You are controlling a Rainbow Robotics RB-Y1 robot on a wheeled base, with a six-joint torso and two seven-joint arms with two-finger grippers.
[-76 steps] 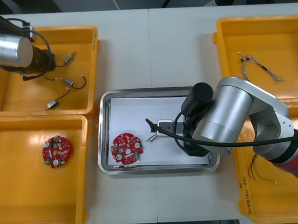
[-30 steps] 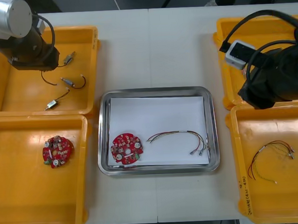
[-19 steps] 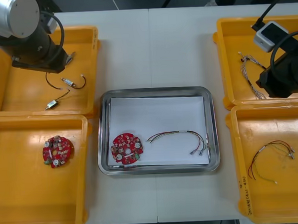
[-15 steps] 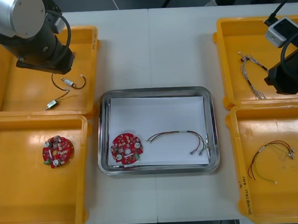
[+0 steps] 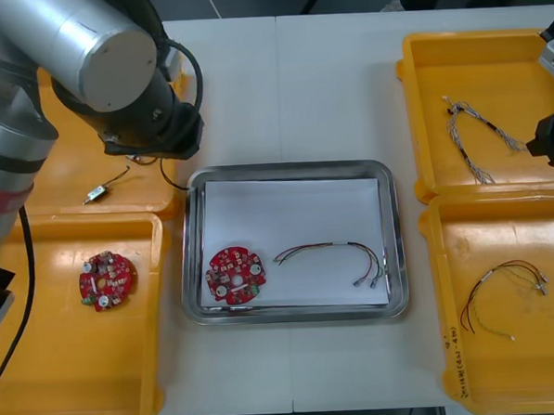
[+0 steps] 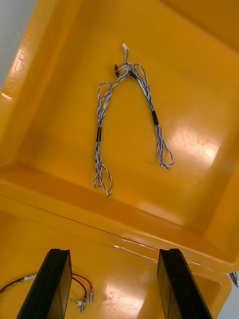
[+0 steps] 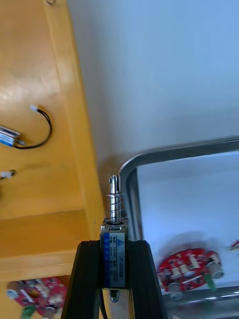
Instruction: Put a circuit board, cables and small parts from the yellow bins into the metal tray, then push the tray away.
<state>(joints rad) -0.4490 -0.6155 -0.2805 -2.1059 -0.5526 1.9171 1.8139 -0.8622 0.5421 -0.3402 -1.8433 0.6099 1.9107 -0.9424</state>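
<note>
Two items lie in the tray [image 5: 284,169]: a board [image 5: 236,276] and a red-and-yellow cable [image 5: 340,257]. The left gripper [image 7: 113,245] is closed on a small part [image 7: 114,209] above the far left bin's [image 7: 35,189] edge, just beside the tray's corner. The right gripper [image 6: 113,255] hovers fully open over the blue-and-white cable [image 6: 127,109]. Outstanding, as judged: place the part, add that cable, push the tray away.

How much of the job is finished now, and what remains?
Done: a circuit board and the red and yellow cable lie in the metal tray. In hand: the left gripper holds a small metal part near the tray's corner. Left: the blue and white cable beyond the open right gripper, then pushing the tray.
</note>
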